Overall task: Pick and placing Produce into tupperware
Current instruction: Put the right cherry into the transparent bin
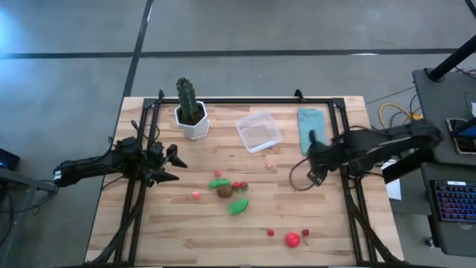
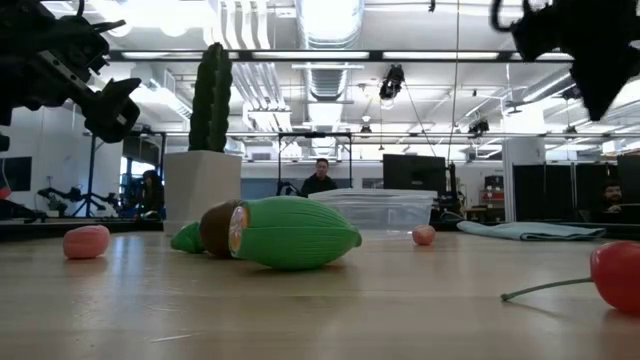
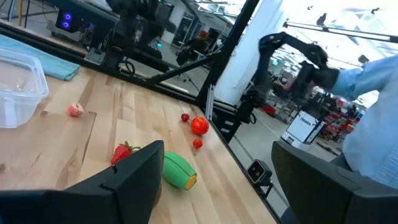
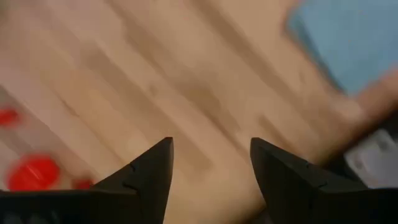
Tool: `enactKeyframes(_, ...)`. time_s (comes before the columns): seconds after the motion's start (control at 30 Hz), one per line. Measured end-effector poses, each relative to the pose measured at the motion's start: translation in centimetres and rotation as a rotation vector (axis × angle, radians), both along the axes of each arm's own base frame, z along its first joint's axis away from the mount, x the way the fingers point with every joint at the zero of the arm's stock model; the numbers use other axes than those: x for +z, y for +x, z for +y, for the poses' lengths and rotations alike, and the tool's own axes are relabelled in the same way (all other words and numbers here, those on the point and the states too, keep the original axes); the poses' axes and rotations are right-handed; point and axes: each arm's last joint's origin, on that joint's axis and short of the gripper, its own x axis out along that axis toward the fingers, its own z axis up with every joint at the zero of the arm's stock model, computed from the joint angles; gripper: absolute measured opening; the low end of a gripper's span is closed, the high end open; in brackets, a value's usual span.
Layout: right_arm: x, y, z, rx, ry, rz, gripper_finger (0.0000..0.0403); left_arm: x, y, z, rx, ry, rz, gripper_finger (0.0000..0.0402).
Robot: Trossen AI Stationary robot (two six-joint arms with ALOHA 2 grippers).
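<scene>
The produce lies scattered on the wooden table: a green piece [image 1: 219, 182], a strawberry [image 1: 238, 185], a brown ball [image 1: 224, 191], a green oblong [image 1: 239, 206], pink pieces [image 1: 196, 195] [image 1: 270, 164] and red pieces [image 1: 291, 240]. The clear tupperware [image 1: 258, 131] stands on its base toward the far side, with nothing visible inside. My left gripper [image 1: 171, 165] [image 3: 217, 180] hovers open at the table's left, pointing toward the produce. My right gripper [image 1: 312, 147] [image 4: 211, 162] hovers open above the table by the blue cloth. Neither touches anything.
A cactus in a white pot [image 1: 190, 112] stands left of the tupperware. A light blue folded cloth [image 1: 311, 126] lies to the tupperware's right. A dark frame [image 1: 245, 100] edges the table. In the low view, people sit in the room beyond.
</scene>
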Motion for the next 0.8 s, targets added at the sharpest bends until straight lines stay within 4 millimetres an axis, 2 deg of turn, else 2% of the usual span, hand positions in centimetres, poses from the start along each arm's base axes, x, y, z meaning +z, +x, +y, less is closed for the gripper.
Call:
enactKeyframes(0.1,-0.4,2.1,1.6,0.066,0.052,0.099,0.0206,0.0,0.0,0.0,0.000,0.000,0.000,0.0283)
enactKeyframes(0.2,-0.7,3.2,4.3,0.183,0.014,0.129,0.0206,0.0,0.0,0.0,0.000,0.000,0.000,0.0283)
enactKeyframes(0.3,-1.2,2.7,8.0,0.289,-0.080,0.133,0.0206,0.0,0.0,0.0,0.001,0.000,0.000,0.0283)
enactKeyframes(0.4,-1.8,1.2,12.0,0.347,-0.143,0.125,0.0206,0.0,0.0,0.0,0.000,0.000,0.000,0.0283)
enactKeyframes(0.53,-3.3,0.0,16.0,0.374,-0.202,0.128,0.0206,0.0,0.0,0.0,0.000,0.000,0.000,0.0283)
enactKeyframes(0.67,-5.6,0.8,19.1,0.424,-0.164,0.163,0.0206,0.0,0.0,0.0,0.000,0.000,0.000,0.0283)
enactKeyframes(0.8,-7.9,2.8,21.6,0.575,-0.169,0.173,0.0206,0.0,0.0,0.0,0.000,0.000,0.000,0.0283)
